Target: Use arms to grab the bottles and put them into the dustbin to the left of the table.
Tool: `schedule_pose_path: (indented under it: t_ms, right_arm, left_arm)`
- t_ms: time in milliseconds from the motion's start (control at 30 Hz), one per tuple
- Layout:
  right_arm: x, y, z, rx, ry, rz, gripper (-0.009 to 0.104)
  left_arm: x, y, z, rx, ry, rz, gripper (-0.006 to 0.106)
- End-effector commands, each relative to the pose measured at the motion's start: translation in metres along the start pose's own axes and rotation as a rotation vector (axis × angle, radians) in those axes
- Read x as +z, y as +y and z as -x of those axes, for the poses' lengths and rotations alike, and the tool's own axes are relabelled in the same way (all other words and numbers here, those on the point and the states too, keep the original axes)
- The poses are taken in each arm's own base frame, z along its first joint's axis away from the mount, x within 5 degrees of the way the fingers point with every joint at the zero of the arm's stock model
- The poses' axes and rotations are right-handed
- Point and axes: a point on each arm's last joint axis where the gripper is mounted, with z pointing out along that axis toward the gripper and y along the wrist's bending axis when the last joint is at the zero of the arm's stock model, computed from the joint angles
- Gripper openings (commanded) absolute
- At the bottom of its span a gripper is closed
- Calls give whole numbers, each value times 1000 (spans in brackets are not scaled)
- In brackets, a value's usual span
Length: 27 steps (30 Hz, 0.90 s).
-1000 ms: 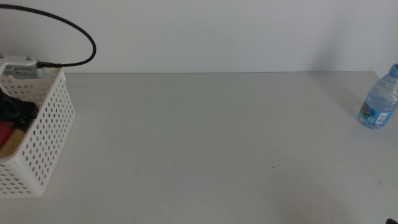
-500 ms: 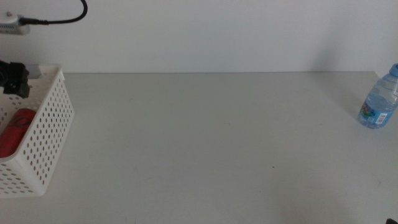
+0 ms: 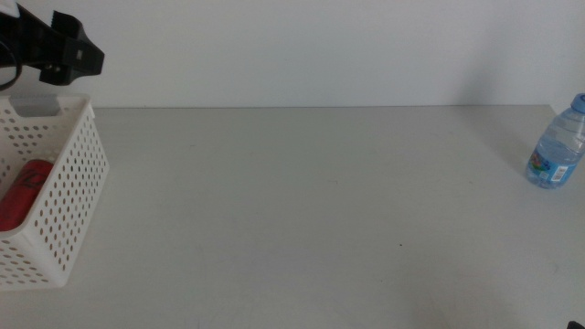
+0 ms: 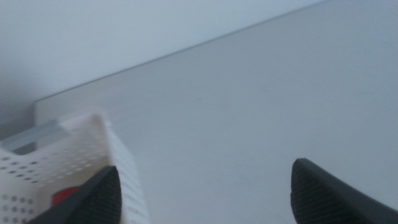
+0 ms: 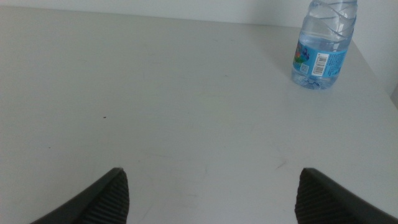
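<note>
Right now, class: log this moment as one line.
left gripper open, above bin | can in bin | right gripper open | bottle on table

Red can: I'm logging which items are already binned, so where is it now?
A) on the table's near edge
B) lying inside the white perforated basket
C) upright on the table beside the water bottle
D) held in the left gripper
B: the red can lies inside the white basket; the left gripper above it is open and empty.

Left gripper raised high, fingers spread, right gripper likewise spread
</note>
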Motion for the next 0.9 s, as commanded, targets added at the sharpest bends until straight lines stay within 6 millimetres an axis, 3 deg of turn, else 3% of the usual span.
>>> schedule_pose_path:
  t_ms: [0, 167, 300, 567, 867]
  right_arm:
    - [-3, -1, 10, -19, -96, -15, 75]
    - [-3, -1, 10, -19, -96, -15, 75]
    - [-3, -1, 10, -19, -96, -15, 75]
    - [-3, -1, 10, -19, -96, -15, 75]
    - [-3, -1, 10, -19, -96, -15, 75]
  left_arm:
    - [-24, -15, 13, 15, -100, -51, 93]
    - [-32, -46, 17, 90, -165, -136, 93]
    - [-38, -64, 4, 105, -259, -173, 93]
    - [-52, -80, -49, 80, -365, -199, 93]
    - [-65, -81, -106, 39, -414, -205, 93]
